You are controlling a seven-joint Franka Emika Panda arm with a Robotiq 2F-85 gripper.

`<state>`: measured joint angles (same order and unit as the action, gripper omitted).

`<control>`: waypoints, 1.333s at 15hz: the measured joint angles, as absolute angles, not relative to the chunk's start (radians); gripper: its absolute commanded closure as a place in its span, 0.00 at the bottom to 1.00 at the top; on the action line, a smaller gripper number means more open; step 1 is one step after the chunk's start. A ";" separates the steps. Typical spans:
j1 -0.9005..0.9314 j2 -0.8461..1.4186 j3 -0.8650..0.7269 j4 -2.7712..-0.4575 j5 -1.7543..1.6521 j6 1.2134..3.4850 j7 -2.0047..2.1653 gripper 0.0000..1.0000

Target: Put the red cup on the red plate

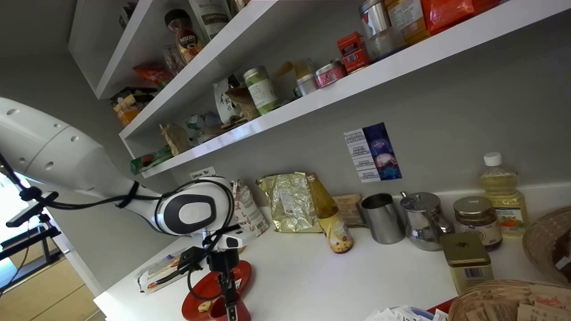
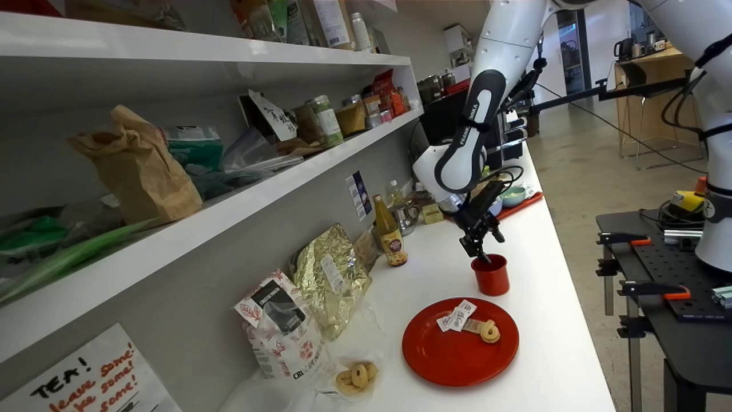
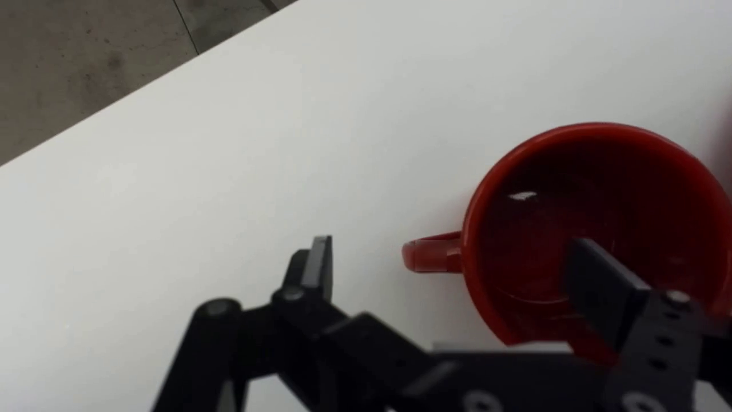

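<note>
The red cup [image 2: 492,280] stands upright on the white counter beside the red plate [image 2: 434,355], not touching it. In an exterior view the cup [image 1: 242,310] is partly cut off and overlaps the plate [image 1: 243,271] behind it. The plate holds paper sachets and a ring biscuit. My gripper [image 2: 493,248] is open at the cup's rim. In the wrist view the gripper [image 3: 456,252] has one finger over or inside the mouth of the cup [image 3: 543,223]. The other finger is outside, beyond the handle, with the rim and handle between them. Nothing is gripped.
A golden foil packet [image 2: 331,280], a white packet [image 2: 286,326] and a bottle [image 2: 390,232] stand along the wall. Metal jugs [image 1: 382,218] and a basket [image 1: 499,298] are farther along. A shelf [image 2: 229,223] overhangs. The counter edge [image 3: 143,88] drops to the floor.
</note>
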<state>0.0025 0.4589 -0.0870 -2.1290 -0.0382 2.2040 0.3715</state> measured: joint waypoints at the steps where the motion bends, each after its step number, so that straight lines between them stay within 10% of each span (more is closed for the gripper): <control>1: 0.002 0.468 -0.092 -2.121 -0.041 2.204 0.371 0.00; 4: 0.002 0.490 -0.107 -2.095 -0.044 2.203 0.369 0.00; 5: 0.001 0.497 -0.110 -2.085 -0.044 2.202 0.368 0.25; 15: -0.018 0.555 -0.118 -2.019 -0.044 2.172 0.349 0.98; 20: -0.022 0.559 -0.118 -2.016 -0.040 2.159 0.348 0.98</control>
<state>-0.0219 0.5590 -0.1176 -2.0157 -0.0397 2.1587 0.3480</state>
